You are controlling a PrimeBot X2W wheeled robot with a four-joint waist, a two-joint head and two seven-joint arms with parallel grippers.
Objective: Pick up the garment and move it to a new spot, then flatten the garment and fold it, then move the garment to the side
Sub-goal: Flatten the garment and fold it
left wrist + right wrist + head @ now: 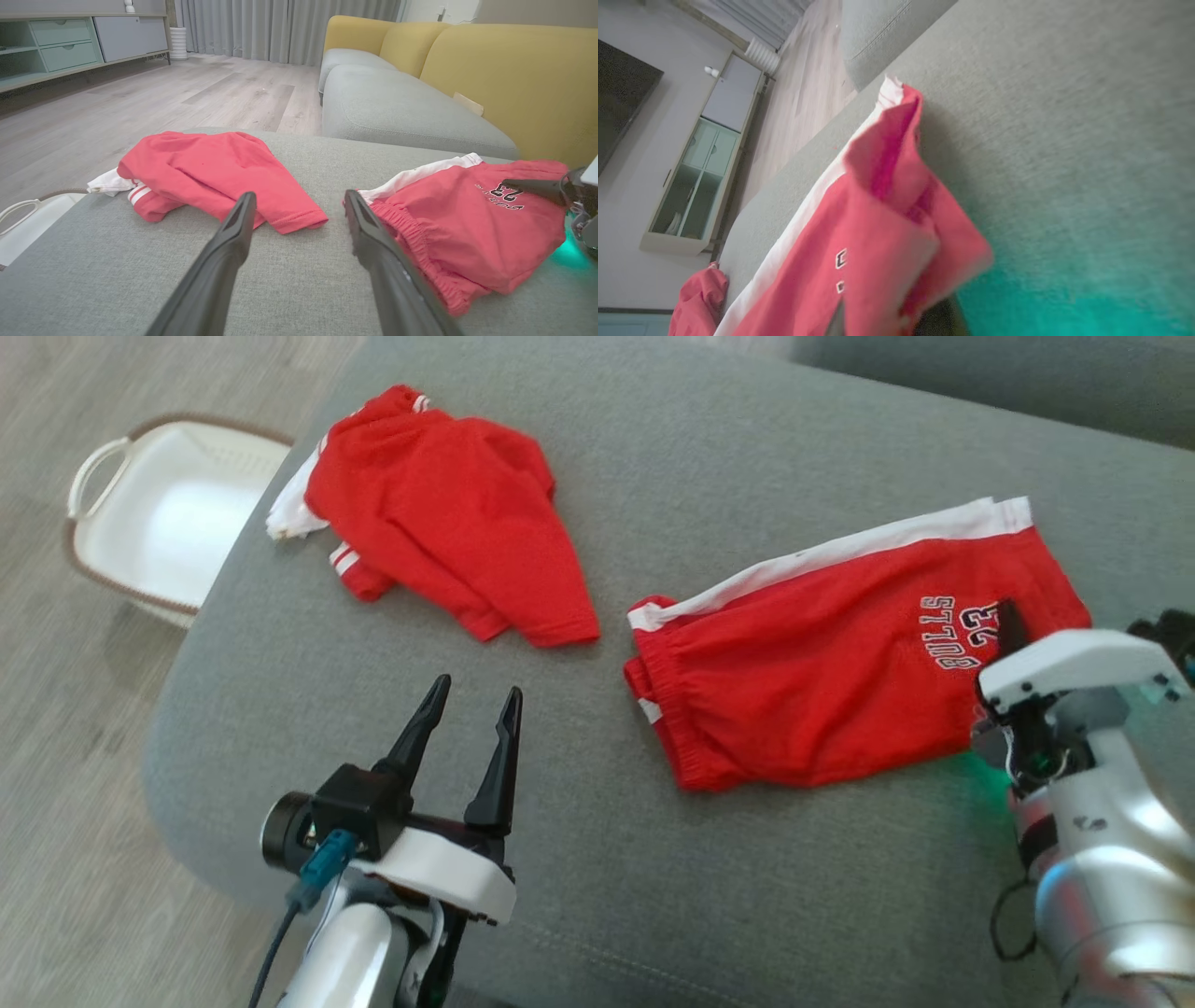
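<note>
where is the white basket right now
In the head view, the white basket sits on the floor at upper left, beside the grey cushion edge, nearest the red shirt.

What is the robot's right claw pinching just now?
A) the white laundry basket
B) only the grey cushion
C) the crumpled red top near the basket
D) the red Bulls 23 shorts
D: the right gripper is shut on the edge of the red Bulls shorts, beside the printed number, and the cloth bunches up at its fingers in the right wrist view.
</note>
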